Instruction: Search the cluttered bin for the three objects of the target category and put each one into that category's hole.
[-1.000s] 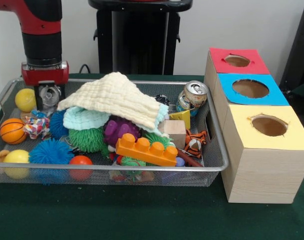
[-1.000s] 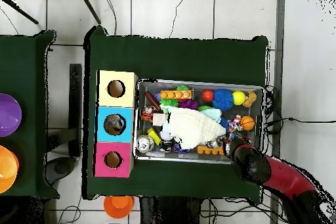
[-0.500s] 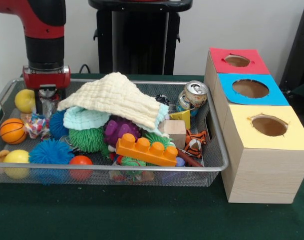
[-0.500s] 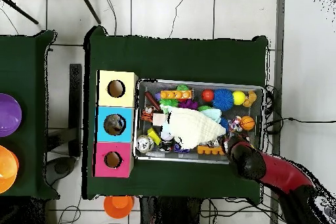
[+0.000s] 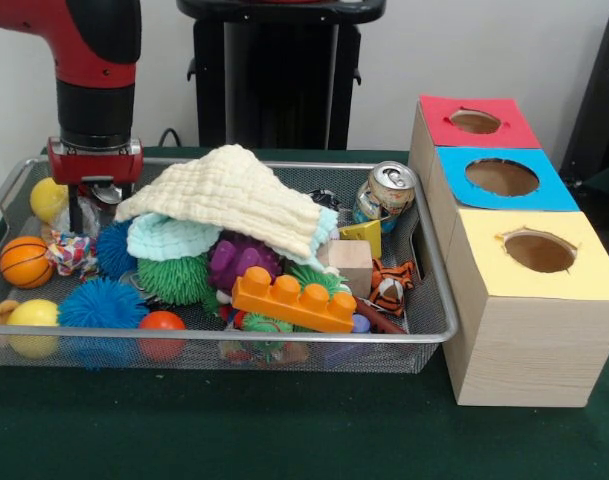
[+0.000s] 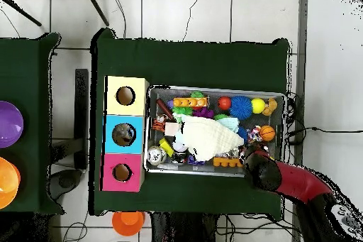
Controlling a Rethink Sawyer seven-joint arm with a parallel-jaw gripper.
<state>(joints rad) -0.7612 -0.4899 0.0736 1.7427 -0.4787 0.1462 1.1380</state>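
My gripper (image 5: 87, 212) hangs from the red and black arm, low in the wire mesh bin (image 5: 284, 337) at its back left. It sits between a yellow ball (image 5: 48, 199) and the cream cloth (image 5: 229, 195), just above a blue spiky ball (image 5: 114, 250). Its tips are hidden behind the toys. In the overhead view the gripper (image 6: 250, 154) is at the bin's (image 6: 286, 118) lower right corner. A soda can (image 5: 386, 192), an orange building block (image 5: 292, 297), a wooden cube (image 5: 350, 264), a basketball (image 5: 25, 262) and a purple toy (image 5: 234, 258) also lie in the bin.
Three wooden boxes with round holes stand in a row right of the bin: red top (image 5: 476, 122), blue top (image 5: 502, 178), yellow top (image 5: 539, 252). In the overhead view they are yellow (image 6: 126, 96), blue (image 6: 124, 134) and red (image 6: 122, 172). A mint cloth (image 5: 169, 237) lies under the cream one.
The gripper has sunk a little deeper into the bin and shifted slightly towards the cream cloth. The silver can at the gripper has shifted; the other toys have hardly moved.
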